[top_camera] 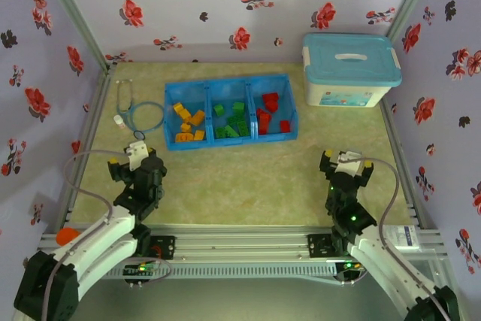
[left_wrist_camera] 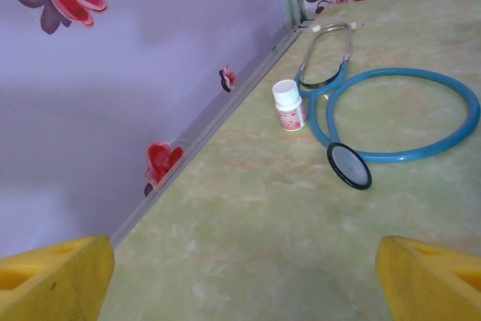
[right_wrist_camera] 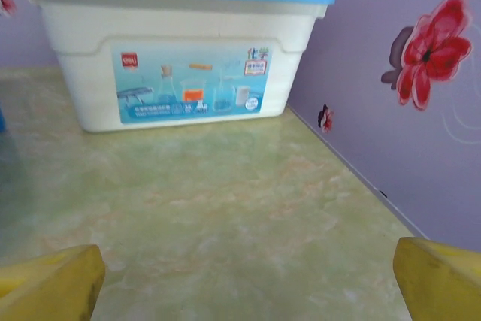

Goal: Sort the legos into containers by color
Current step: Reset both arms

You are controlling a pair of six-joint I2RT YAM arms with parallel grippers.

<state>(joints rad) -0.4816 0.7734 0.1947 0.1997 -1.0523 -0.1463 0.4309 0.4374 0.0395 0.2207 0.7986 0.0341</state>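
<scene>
The bright blue tray (top_camera: 230, 85) lies at the middle back of the table. Its left compartment holds orange-yellow legos (top_camera: 189, 123), the middle one green legos (top_camera: 232, 122), the right one red legos (top_camera: 270, 113). My left gripper (top_camera: 135, 148) sits near the front left, well short of the tray. Its yellow fingers (left_wrist_camera: 56, 282) stand wide apart with bare table between them. My right gripper (top_camera: 344, 158) is moving above the table near the front right. Its yellow fingers (right_wrist_camera: 52, 285) are spread too, with nothing between them.
A blue stethoscope (top_camera: 141, 113) (left_wrist_camera: 398, 114) and a small white pill bottle (top_camera: 119, 119) (left_wrist_camera: 288, 105) lie left of the tray. A white storage box with light-blue lid (top_camera: 349, 69) (right_wrist_camera: 176, 46) stands at the back right. Flowered walls close in the table.
</scene>
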